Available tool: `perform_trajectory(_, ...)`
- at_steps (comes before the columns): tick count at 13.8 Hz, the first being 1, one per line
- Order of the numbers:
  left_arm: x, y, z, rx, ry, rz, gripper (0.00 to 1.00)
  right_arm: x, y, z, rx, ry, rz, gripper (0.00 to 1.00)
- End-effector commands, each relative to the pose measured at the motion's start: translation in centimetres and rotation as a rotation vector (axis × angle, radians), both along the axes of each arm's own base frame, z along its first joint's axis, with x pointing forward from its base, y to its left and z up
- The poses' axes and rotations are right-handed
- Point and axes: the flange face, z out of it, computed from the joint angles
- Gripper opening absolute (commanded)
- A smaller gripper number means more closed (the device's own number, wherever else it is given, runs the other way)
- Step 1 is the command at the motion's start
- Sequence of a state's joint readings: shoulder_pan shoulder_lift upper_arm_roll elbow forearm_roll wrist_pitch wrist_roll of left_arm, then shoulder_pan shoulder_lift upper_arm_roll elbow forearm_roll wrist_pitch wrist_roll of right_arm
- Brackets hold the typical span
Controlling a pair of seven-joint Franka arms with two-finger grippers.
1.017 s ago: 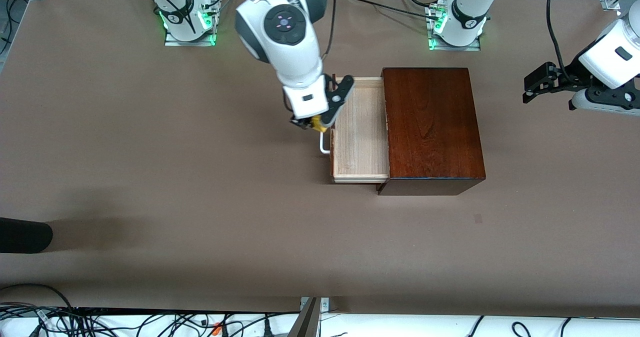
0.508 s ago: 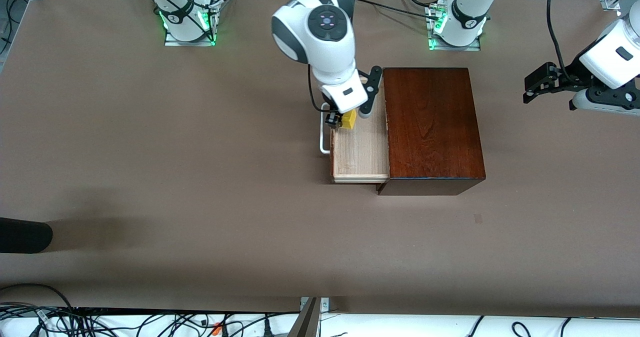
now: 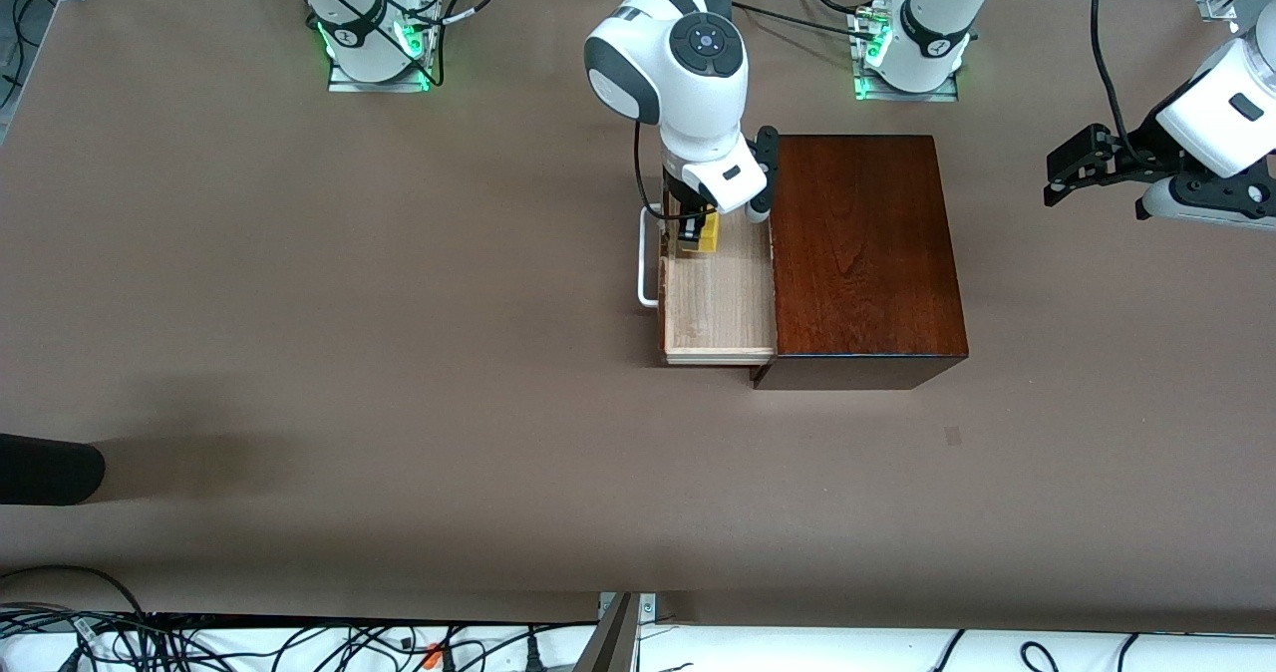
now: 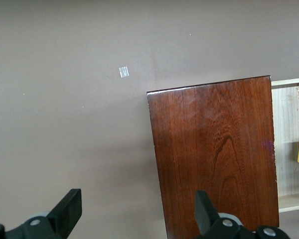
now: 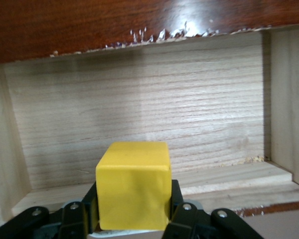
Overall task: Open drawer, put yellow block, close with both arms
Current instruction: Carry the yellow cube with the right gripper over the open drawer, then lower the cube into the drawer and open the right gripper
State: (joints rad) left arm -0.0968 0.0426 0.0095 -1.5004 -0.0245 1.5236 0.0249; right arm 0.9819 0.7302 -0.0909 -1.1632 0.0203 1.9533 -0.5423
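One drawer [image 3: 720, 298], one yellow block [image 3: 704, 232], one box [image 3: 863, 253], two claws [image 3: 698, 225] [image 3: 1077, 168].

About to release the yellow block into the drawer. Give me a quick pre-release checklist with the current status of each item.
1. Drawer pulled out of the dark wooden box, tray exposed: ok.
2. Yellow block gripped between the right gripper fingers: ok, the right wrist view shows the fingers on both sides of it.
3. Block over the tray, inside its walls: ok.
4. Tray floor free of other things where it shows: ok.
5. Block low enough to drop gently: cannot tell its height above the floor.
6. Left gripper out of the way: ok, open, waiting over the table toward the left arm's end.
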Motion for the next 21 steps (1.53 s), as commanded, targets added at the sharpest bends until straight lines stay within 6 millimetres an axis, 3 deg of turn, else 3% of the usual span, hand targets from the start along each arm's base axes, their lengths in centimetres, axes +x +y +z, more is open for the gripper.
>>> perform_trajectory(1,-0.3,0.0,0.2,0.002,0.005,-0.011,1.0,0.3,1.0,-2.0,-0.007,-0.03,0.061,0.27)
perform_trajectory(3,-0.3,-0.1,0.2,0.003,0.005,-0.014,1.0,-0.1,1.3,-3.4,-0.024,-0.023,0.074,0.27)
perform_trajectory(8,-0.4,0.0,0.0,0.007,0.013,-0.015,1.0,-0.1,1.1,-4.3,-0.05,-0.029,0.083,0.28)
perform_trajectory(9,-0.4,0.0,0.0,0.007,0.013,-0.015,1.0,-0.2,1.2,-4.3,-0.048,-0.028,0.071,0.99)
perform_trajectory(12,-0.4,0.0,0.0,0.007,0.014,-0.014,1.0,-0.1,1.1,-3.9,-0.046,-0.027,0.069,1.0)
perform_trajectory(14,-0.4,0.0,0.0,0.007,0.013,-0.02,1.0,0.2,0.9,-2.6,-0.037,-0.03,0.06,1.0)
perform_trajectory(16,-0.3,0.1,0.0,0.007,0.013,-0.02,1.0,0.7,0.1,-0.6,-0.036,-0.029,0.045,1.0)
perform_trajectory(18,-0.3,0.0,-0.1,0.007,0.015,-0.021,1.0,2.2,-1.9,5.1,0.037,-0.035,-0.011,1.0)
perform_trajectory(21,-0.2,0.1,0.0,0.003,0.009,-0.018,1.0,7.4,-8.2,11.3,0.134,-0.042,-0.134,1.0)
